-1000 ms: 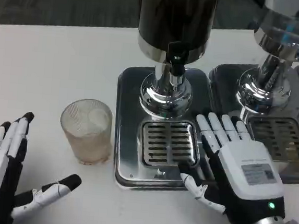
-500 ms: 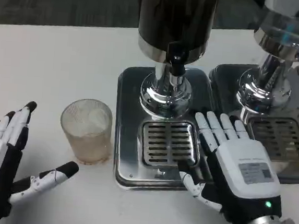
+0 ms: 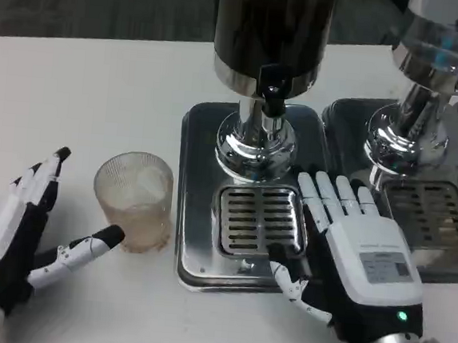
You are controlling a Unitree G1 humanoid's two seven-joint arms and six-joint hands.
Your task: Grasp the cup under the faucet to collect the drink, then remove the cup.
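The left robot hand (image 3: 15, 237) is showing at the lower left of the frame, holding nothing, its fingers stretching toward the upper right and its thumb reaching out to the right. The right robot hand (image 3: 354, 251) is lying at the lower right, white back up, fingers spread and pointing up the frame, its silver forearm entering from the bottom edge.

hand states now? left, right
Left robot hand: open, beside the cup, holding nothing.
Right robot hand: open, flat by the drip tray.

Bright, even light; chrome glare.
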